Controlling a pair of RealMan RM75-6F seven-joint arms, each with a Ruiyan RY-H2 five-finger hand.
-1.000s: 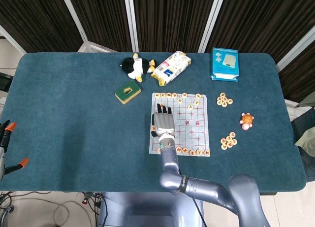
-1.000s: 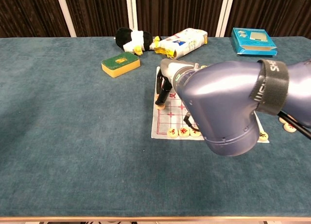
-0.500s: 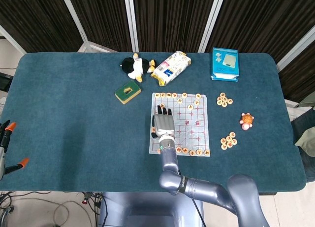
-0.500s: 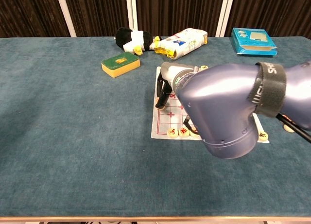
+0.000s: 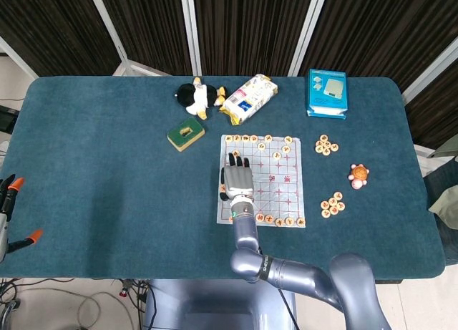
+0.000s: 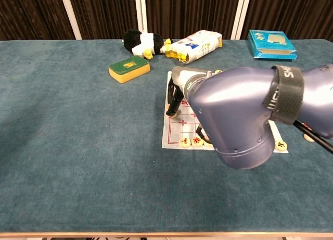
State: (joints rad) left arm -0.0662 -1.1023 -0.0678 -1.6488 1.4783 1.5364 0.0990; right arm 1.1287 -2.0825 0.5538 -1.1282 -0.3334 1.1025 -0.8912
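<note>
Blue felt table (image 5: 107, 165): right hand (image 5: 237, 178) is hovering over the chessboard (image 5: 283, 183)'s left edge, fingers pointing forward, touching a chess piece (image 6: 171, 114); grip unclear. Sponge (image 5: 185, 134) is lying left of the chessboard.

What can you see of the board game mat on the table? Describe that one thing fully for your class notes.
The board game mat is a thin, pale rectangular sheet printed with a grid of lines and some red marks. It lies flat on the blue-green table, right of centre. Round disc pieces line its far edge, and others line its near edge. The right robot hand is over its left side, fingers pointing forward across it.
</note>
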